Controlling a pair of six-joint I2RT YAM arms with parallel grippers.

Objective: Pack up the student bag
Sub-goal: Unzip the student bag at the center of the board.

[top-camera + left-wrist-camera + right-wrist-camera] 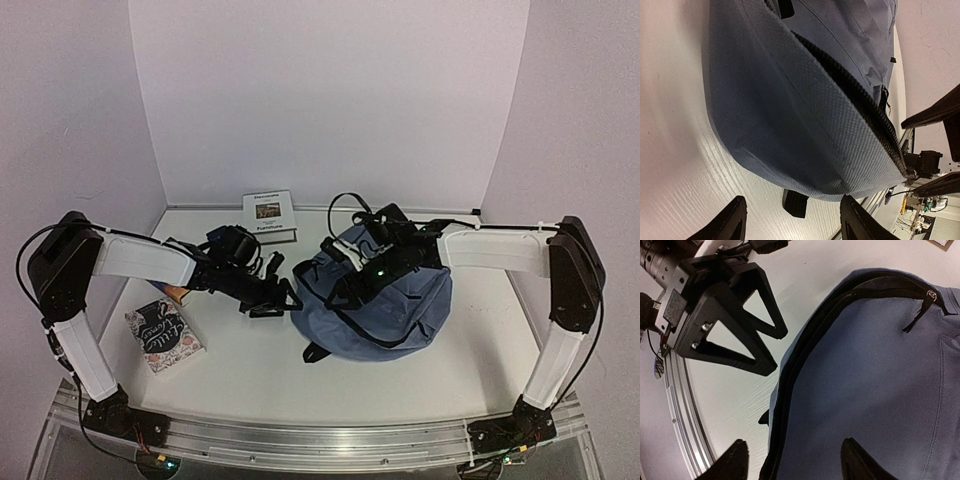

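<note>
White table (400, 395). Big blue student bag (410, 315) flat on it, a bit right of the middle. Right gripper (342, 287) low over the bag's left side, fingers wide apart, holding nothing. Left gripper (285, 300) just beside the bag, fingers apart, empty too. White book (269, 215) behind, small patterned book (165, 335) far left.
</note>
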